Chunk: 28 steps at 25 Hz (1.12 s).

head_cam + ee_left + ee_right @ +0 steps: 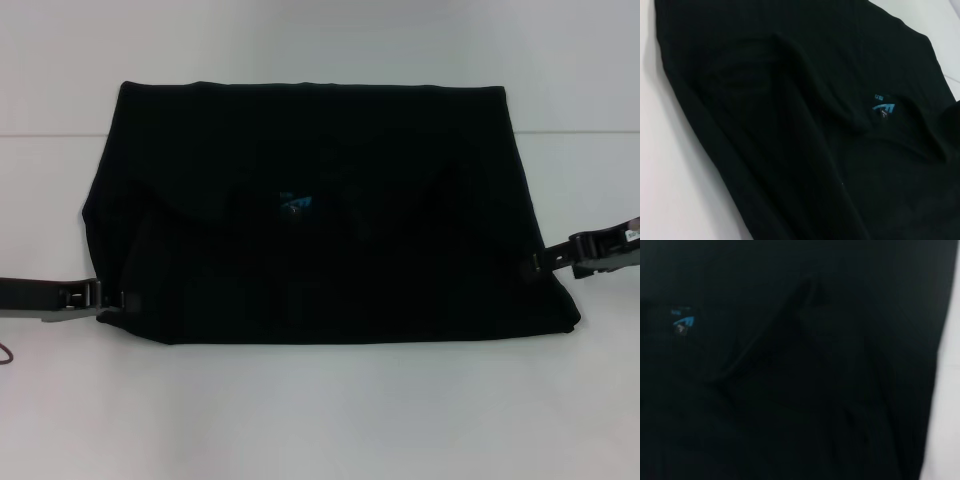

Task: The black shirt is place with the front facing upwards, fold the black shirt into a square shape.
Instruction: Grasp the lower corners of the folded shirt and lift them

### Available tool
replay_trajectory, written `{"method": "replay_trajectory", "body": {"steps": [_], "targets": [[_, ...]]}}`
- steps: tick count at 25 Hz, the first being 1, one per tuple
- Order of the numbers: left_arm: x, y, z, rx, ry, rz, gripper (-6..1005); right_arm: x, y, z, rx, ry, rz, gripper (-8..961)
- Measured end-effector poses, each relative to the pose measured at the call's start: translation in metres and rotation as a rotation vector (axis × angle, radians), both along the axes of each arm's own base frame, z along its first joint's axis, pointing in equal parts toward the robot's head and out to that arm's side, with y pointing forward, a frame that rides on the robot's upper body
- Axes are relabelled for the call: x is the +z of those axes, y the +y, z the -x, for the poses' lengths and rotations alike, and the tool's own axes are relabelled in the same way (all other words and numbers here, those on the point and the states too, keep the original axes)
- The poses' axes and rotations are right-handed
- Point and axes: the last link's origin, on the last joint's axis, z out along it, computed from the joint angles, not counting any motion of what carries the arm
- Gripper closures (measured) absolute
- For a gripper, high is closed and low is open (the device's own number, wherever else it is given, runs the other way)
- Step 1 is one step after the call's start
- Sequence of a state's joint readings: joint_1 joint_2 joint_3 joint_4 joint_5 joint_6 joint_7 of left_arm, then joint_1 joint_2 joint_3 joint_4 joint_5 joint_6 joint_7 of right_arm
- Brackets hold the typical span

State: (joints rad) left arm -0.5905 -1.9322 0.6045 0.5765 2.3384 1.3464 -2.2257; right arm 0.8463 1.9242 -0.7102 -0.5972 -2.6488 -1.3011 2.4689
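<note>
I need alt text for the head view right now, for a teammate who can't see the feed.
A black shirt, folded into a wide rectangle, lies flat on a white table, its small blue neck label showing near the middle. The left gripper sits at the shirt's near left edge and the right gripper at its right edge.

You're looking at a plain white table (320, 420) under even light; toward twelve o'clock a faint seam (50, 133) crosses the surface.
</note>
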Motion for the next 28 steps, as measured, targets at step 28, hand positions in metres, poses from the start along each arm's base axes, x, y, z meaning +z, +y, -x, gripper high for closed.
{"method": "replay_trajectory", "body": {"steps": [28], "targets": [[0.001,0.001,-0.001,-0.001,-0.002,-0.001,996,-0.027,-0.012,0.0,-0.006,-0.026,0.084,168]]}}
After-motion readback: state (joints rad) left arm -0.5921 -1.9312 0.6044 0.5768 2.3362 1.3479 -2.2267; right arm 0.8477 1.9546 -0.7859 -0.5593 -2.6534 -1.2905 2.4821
